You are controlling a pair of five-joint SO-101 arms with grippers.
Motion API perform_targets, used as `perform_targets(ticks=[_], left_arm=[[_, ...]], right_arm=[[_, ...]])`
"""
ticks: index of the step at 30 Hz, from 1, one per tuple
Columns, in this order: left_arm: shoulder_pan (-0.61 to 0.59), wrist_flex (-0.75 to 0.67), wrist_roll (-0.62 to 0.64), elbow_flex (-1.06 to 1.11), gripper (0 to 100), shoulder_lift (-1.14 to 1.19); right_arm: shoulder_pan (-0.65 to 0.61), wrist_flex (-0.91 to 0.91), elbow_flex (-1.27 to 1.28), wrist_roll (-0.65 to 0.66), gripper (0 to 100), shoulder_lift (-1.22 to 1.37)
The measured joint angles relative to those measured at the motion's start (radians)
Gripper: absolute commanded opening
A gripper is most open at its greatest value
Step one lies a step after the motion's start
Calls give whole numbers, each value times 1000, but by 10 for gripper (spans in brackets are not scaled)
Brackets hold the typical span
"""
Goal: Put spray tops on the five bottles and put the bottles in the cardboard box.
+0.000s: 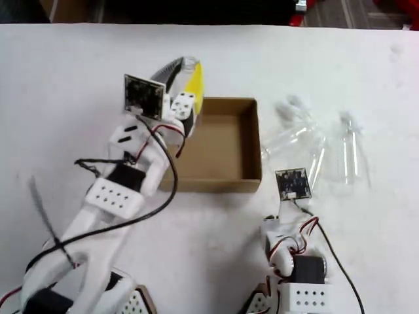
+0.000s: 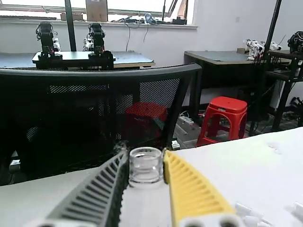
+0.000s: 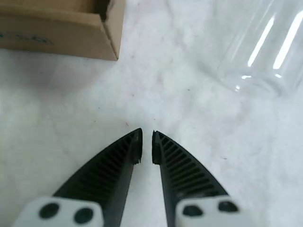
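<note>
High view: the left tool (image 1: 185, 70) grips a clear bottle (image 1: 190, 63) at the cardboard box (image 1: 219, 185)'s far-left corner. Other bottles (image 1: 298, 140) lie right of the box.

Left wrist view: its open neck (image 2: 145, 158) (no spray top) sits between 2 fingers (image 2: 189, 189).

Right wrist view: the right tool (image 3: 147, 146) is nearly closed and empty, over the worktop (image 3: 71, 94) near a lying bottle (image 3: 260, 52).

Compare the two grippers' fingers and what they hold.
The left gripper has one grey and one yellow finger; the right gripper has two black ones. The left clamps a clear bottle near its mouth; the right is nearly shut on nothing. Both have ribbed fingers.
</note>
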Motion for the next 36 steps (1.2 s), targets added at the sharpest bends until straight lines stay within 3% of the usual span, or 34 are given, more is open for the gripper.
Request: perform_targets(ticks=[10, 17, 26, 36], left_arm=[[-40, -259, 5, 167, 21, 92], [-46, -281, 5, 170, 21, 203], [-48, -574, 5, 170, 21, 442], [-66, -692, 6, 115, 22, 582]], right_arm=[[0, 0, 0, 0, 24, 0], [0, 0, 0, 0, 24, 0], [0, 0, 0, 0, 24, 0], [0, 0, 0, 0, 24, 0]])
